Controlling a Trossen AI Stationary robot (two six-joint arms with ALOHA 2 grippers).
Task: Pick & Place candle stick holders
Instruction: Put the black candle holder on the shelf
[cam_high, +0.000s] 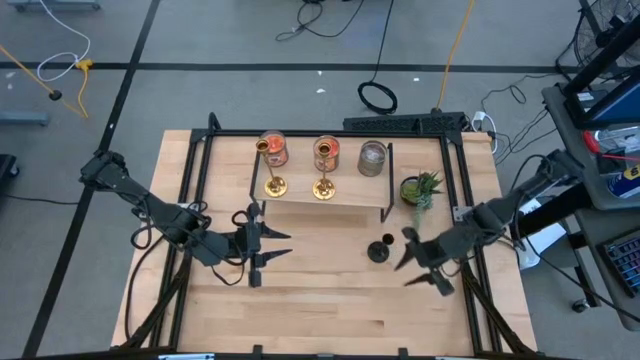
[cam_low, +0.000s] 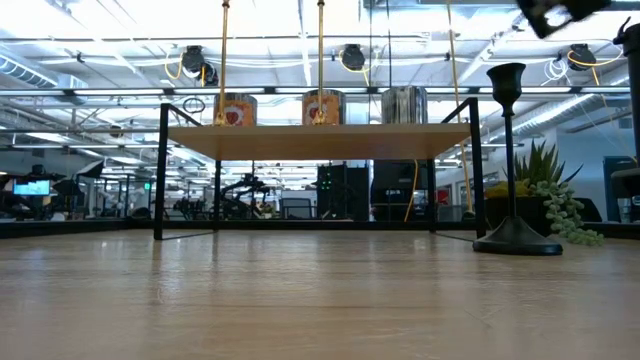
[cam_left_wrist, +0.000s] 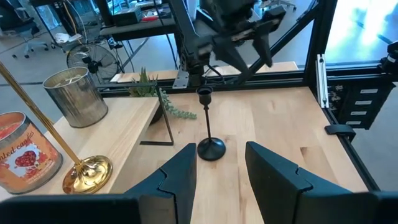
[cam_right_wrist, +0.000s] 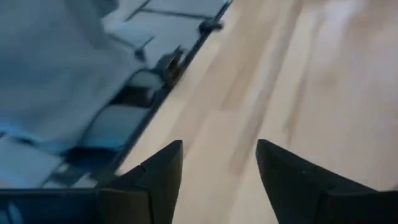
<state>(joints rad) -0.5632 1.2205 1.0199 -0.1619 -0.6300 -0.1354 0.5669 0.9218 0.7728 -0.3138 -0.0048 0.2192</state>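
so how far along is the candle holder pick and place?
Not done yet, by the look of it: two gold holders stand on the raised shelf. In hand: nothing; the right gripper is open beside the black holder, which stands on the table. The left gripper waits open. Left: the black holder.

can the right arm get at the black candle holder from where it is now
Probably yes. The black candle holder stands upright on bare table in front of the shelf, with the open right claw just beside it and nothing between them.
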